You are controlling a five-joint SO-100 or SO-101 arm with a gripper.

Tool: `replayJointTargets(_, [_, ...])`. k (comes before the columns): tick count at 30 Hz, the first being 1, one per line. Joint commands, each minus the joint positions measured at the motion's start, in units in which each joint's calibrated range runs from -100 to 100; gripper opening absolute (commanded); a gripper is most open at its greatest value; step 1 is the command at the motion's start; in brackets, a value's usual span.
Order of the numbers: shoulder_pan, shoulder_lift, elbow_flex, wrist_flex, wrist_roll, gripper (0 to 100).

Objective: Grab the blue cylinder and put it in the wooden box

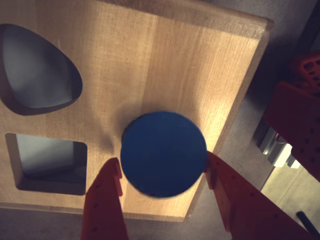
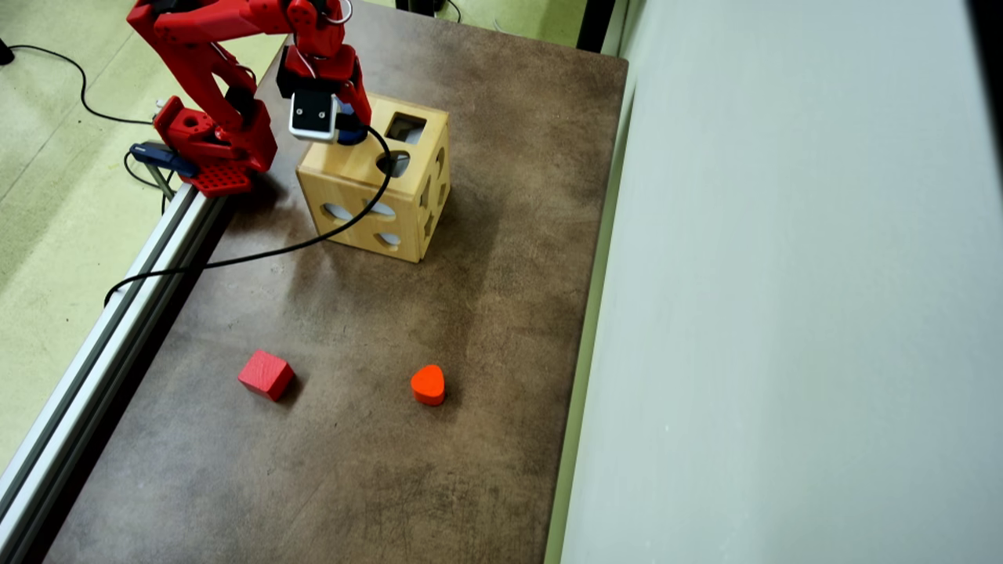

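Gripper [image 1: 162, 172] is clasping the blue cylinder [image 1: 164, 152] over the wooden box [image 1: 150, 65] top. Round hole is hiding beneath it; slight misalignment risks catching the rim, jamming or tipping out.

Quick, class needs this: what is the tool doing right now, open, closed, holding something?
Tool: closed on the blue cylinder, held over the top face of the wooden box.

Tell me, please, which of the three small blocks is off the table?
The blue cylinder, held in the end effector over the wooden box; both red ones lie on the table.
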Motion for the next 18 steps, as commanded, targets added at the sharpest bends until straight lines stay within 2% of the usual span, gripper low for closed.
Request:
replayJointTargets(1, [0.37,-0.85,-0.38,0.25,0.2,26])
replayJointTargets(18, [3.57,-7.73,-1.27,0.41,-0.15,25])
